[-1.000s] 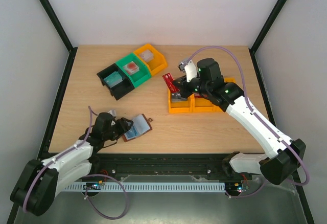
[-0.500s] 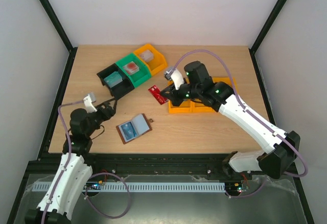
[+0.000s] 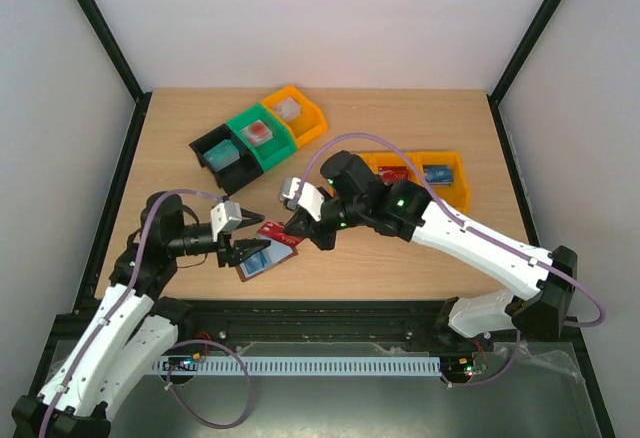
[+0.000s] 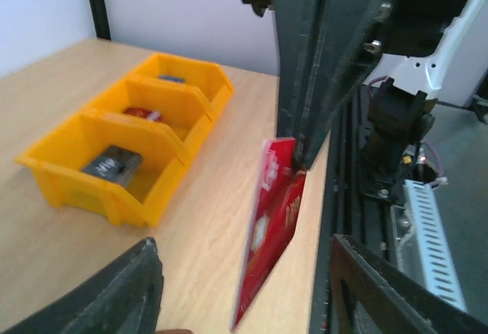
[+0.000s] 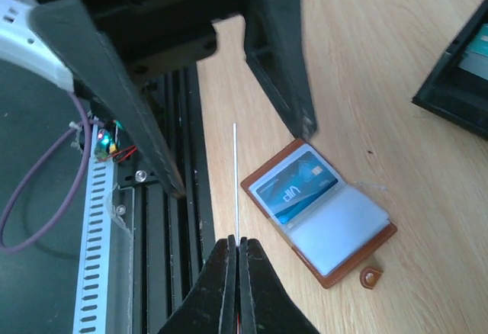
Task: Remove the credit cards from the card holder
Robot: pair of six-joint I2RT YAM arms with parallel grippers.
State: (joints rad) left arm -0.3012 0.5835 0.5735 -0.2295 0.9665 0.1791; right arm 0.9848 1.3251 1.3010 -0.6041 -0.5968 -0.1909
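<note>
The card holder [image 5: 347, 231] lies open near the table's front edge, also visible from above as the brown wallet [image 3: 262, 261]. A blue credit card [image 5: 293, 189] sits in its left half; the right half shows pale lining. My right gripper [image 5: 237, 242] is shut on a red credit card [image 4: 271, 223], which shows edge-on in the right wrist view and hangs above the table just by the holder [image 3: 275, 231]. My left gripper [image 4: 252, 303] is open, its fingers [image 4: 114, 288] standing either side of the red card without touching it.
A yellow three-part bin [image 3: 462, 186] at the right holds a few small cards; it also shows in the left wrist view [image 4: 99, 189]. Black [image 3: 215, 158], green [image 3: 258, 136] and orange [image 3: 292, 113] bins stand at the back left. The table's front rail runs close below the holder.
My right arm has carried the red card leftward from over the yellow bin to beside the card holder. My left arm pulled away, then swung back with open fingers around the card.
</note>
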